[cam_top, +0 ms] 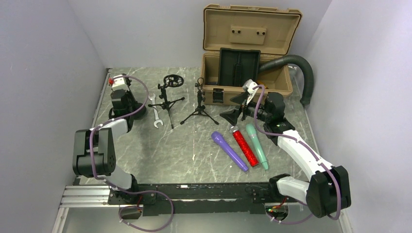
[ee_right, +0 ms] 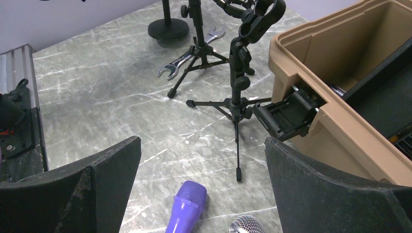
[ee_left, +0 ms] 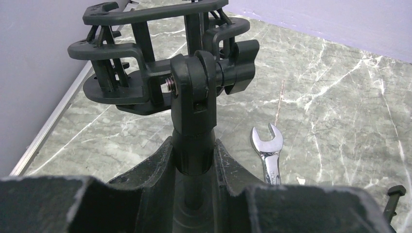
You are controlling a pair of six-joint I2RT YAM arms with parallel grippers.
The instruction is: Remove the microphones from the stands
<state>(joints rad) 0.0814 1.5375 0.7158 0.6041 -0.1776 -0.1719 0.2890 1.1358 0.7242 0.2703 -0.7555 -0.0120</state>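
Purple microphone (cam_top: 229,151), glittery red microphone (cam_top: 244,146) and teal microphone (cam_top: 257,144) lie flat side by side on the grey marbled table (cam_top: 184,155). All three are just beneath the right claw (ee_right: 201,141), with their heads toward it. That claw hangs with its two black fingers spread wide, gripping nothing. In its own camera, the purple microphone's mesh head rests on the table low between the fingers. Ahead of the right claw a small black tripod stand (ee_right: 236,82) with a clip on top stands upright. Close on the claw's right is the front wall of an open tan case (ee_right: 340,145), with a black latch sticking out. Well apart, across the table, the left claw (ee_left: 193,160) pinches the upright stem of a black stand (ee_left: 193,111). One finger presses each side of the stem, just under the swivel joint. Directly above that claw the stand carries a ring-shaped shock mount (ee_left: 121,73), tilted. Ahead and to the right of the left claw a silver wrench (ee_left: 268,148) lies flat on the table. Between the two claws a second tripod (cam_top: 166,99) with its own round mount stands beside the wrench. A ribbed black hose (cam_top: 301,68) curls out of the case over its right side, beyond the right claw.
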